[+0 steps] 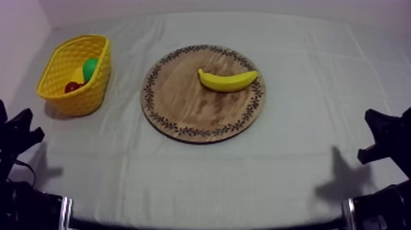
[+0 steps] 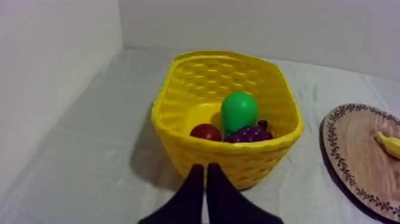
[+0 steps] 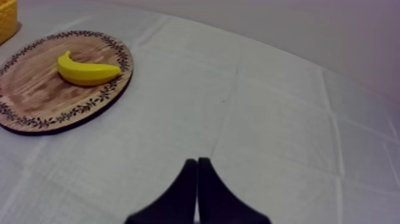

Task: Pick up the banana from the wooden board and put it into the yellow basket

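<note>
Nearest to us, our left gripper [image 2: 205,168] sits low at its own side, its black fingers pressed together in a narrow wedge with nothing between them. It points at the yellow basket [image 2: 178,128] just ahead of it. Our right gripper [image 3: 197,161] is closed the same way on nothing, over bare cloth [image 3: 268,119] at the other side.

Farther in, at the middle of the cloth, lies the round wooden board [image 1: 183,107] with its patterned rim. The banana [image 1: 227,80] lies flat on the board's far right part, its ends curving toward the far side, untouched by either gripper.

On our left side, apart from the board, stands the basket. Inside it we see a green pear [image 2: 239,111], a small red fruit [image 2: 206,131] and a bunch of grapes [image 2: 249,134], close together.
</note>
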